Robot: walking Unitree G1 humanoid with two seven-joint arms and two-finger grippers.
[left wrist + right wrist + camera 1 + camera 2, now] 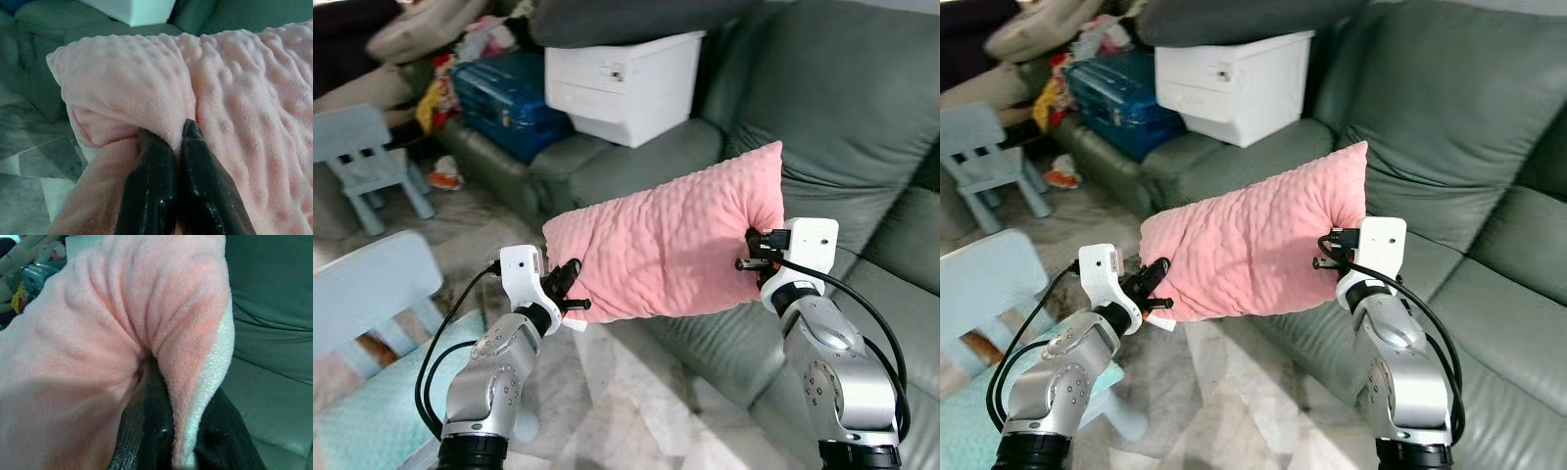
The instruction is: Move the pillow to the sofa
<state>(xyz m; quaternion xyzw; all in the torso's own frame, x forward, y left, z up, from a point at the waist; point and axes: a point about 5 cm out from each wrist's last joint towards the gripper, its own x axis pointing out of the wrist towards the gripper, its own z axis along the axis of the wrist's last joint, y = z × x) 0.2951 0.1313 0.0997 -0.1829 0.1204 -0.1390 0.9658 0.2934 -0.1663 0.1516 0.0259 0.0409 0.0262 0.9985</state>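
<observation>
In the head views, a pink, dimpled plush pillow (671,245) is held in the air between both grippers, above the grey-green leather sofa (842,117). In the left wrist view, the left gripper (168,134) is clamped on a pillow fold. In the right wrist view, the right gripper (168,391) is pinched on the pillow's edge.

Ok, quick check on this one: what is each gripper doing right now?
Left gripper: shut on the pink pillow, pinching its left end.
Right gripper: shut on the pillow's right end, held in the air in front of the sofa.

Marble-tile floor (607,392); white box (622,83), blue suitcase (504,98) behind; pale blue child chairs (367,157).
</observation>
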